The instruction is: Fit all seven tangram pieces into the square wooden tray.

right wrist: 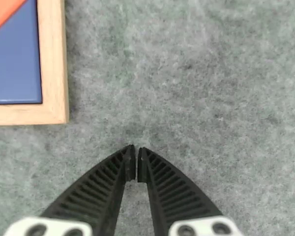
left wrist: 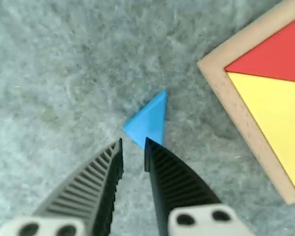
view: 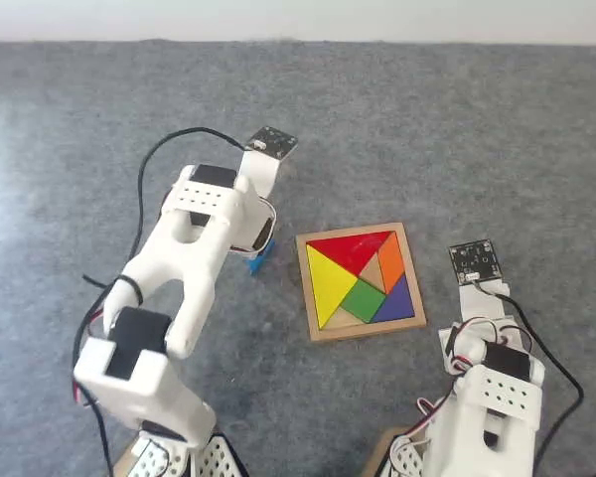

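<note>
- The left gripper (left wrist: 133, 143) hangs low over the grey felt table (view: 457, 129), its jaws parted by only a narrow slit and holding nothing.
- The blue triangle (left wrist: 148, 120) lies flat on the felt just ahead of those tips. One fingertip (left wrist: 148, 143) overlaps its near corner in the left wrist view, though contact cannot be confirmed.
- The piece runs lengthwise away from the gripper, its sharp point aimed outward roughly in line with the jaws, and no part of it sits between them.
- In the high view, the triangle lies between the left arm and the left rim of the wooden tray (view: 368, 332), near that rim but not touching it.
- The tray holds the red piece (view: 353, 248), the yellow piece (view: 326, 283) and green, orange and purple ones. Two wood-coloured triangular patches remain, and it cannot be told whether these are bare slots.
- The right gripper (right wrist: 136, 151) rests to the right of the tray with its tips pressed together and empty, well apart from the blue piece.
- The left arm is plainly the nearer one. A pickup would likely call for wider jaws and a short advance so they straddle the triangle's narrower span.
</note>
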Controlling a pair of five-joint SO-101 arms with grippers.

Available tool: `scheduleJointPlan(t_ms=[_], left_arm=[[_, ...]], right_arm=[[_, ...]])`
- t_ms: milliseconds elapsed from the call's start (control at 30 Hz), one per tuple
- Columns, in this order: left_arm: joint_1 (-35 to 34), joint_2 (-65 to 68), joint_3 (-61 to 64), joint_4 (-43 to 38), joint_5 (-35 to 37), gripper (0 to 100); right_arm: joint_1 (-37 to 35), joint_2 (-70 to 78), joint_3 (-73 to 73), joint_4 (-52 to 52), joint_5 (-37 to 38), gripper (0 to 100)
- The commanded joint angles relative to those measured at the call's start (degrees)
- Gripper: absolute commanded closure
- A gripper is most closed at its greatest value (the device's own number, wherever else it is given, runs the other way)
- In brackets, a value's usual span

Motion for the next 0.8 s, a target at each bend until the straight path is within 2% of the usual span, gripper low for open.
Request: scheduleJointPlan(t_ms=[0, 167, 300, 767], left_arm=[[-0.6, -3.8, -0.3, -0.1, -0.6, 92], [-0.6, -1.7, -0.5, -0.4, -1.7, 81], [-0.6, 1.1, -0.6, -2.5, -4.2, 81], [-0.7, 14.3, -8.8, -0.8, -5.5, 83]], right_arm=[[0.4, -1.4, -0.3, 0.6, -0.6, 96.8], [0.4, -1.4, -0.3, 0.6, -0.6, 96.8], [0.4, -1.4, -0.3, 0.7, -0.6, 96.8], [0.4, -1.4, -0.3, 0.7, -0.5, 96.8]])
